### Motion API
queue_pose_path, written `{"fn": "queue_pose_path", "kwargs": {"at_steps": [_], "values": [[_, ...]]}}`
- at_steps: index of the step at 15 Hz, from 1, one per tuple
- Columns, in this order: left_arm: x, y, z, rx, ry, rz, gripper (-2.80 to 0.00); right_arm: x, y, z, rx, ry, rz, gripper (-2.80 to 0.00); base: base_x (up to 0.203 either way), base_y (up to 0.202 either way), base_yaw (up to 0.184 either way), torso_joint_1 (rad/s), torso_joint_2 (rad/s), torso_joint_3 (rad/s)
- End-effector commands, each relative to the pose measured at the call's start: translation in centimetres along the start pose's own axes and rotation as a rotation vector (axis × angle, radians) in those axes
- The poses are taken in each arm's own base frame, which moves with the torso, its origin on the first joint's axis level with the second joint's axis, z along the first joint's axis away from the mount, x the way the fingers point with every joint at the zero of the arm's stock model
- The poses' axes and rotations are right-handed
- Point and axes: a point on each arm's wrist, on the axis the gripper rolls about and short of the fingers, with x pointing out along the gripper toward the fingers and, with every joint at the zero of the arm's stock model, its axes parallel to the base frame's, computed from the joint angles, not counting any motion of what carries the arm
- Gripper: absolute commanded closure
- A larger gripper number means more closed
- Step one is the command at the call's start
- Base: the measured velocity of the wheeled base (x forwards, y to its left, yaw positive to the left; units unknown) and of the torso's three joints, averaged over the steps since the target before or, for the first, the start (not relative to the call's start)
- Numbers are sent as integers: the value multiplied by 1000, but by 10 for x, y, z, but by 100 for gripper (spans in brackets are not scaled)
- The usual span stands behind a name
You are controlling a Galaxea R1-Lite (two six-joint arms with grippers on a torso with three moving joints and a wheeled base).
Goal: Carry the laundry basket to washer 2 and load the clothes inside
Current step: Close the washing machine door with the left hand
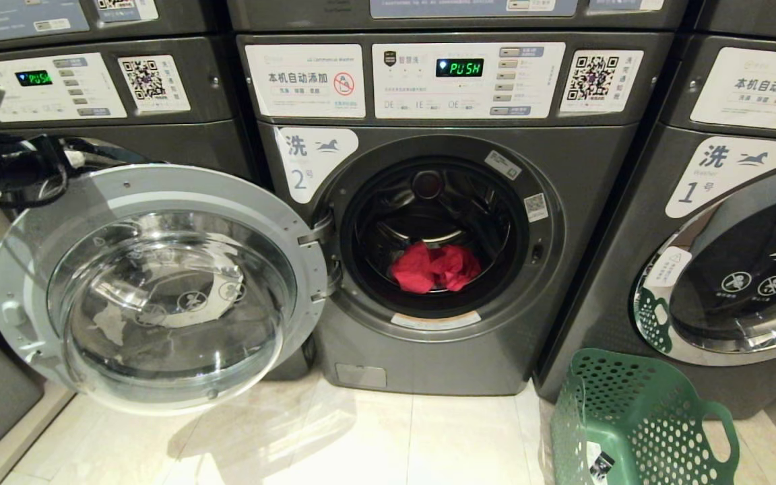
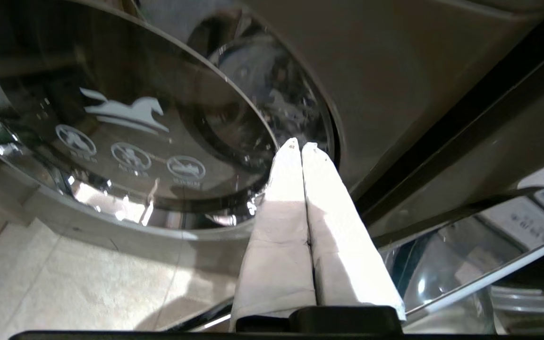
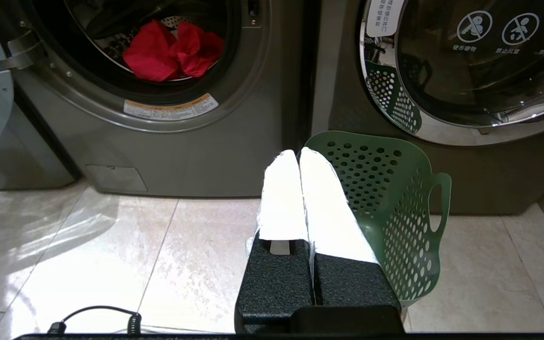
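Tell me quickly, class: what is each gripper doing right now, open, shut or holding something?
Left gripper: shut, holding nothing, up by the open washer door.
Right gripper: shut, holding nothing, low beside the basket.

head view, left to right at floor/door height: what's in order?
Left arm → open door → washer 2 drum with red garment → green basket → washer 1.
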Motion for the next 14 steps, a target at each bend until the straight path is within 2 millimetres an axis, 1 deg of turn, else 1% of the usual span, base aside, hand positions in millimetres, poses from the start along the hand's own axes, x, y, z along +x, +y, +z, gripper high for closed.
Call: {"fn": "queue_pose_path", "kwargs": {"at_steps": [1, 2, 3, 6, 8, 11, 13, 14], "values": [[2, 1, -5, -15, 33, 0, 0, 0, 0, 0, -1, 1, 0, 0, 0, 0, 0, 0, 0, 0], [-2, -2, -7, -35, 77, 0, 0, 0, 0, 0, -1, 1, 0, 0, 0, 0, 0, 0, 0, 0], [-12, -9, -6, -61, 138, -5, 0, 0, 0, 0, 0, 1, 0, 0, 0, 0, 0, 0, 0, 0], [-55, -39, -2, -150, 333, -73, 0, 0, 0, 0, 0, 1, 0, 0, 0, 0, 0, 0, 0, 0], [-82, -61, 3, -179, 411, -109, 0, 0, 0, 0, 1, 1, 0, 0, 0, 0, 0, 0, 0, 0], [-125, -99, 9, -199, 510, -182, 0, 0, 0, 0, 2, 1, 0, 0, 0, 0, 0, 0, 0, 0], [-156, -132, 9, -200, 597, -277, 0, 0, 0, 0, 2, 1, 0, 0, 0, 0, 0, 0, 0, 0], [-165, -145, 8, -190, 631, -319, 0, 0, 0, 0, 2, 1, 0, 0, 0, 0, 0, 0, 0, 0]]}}
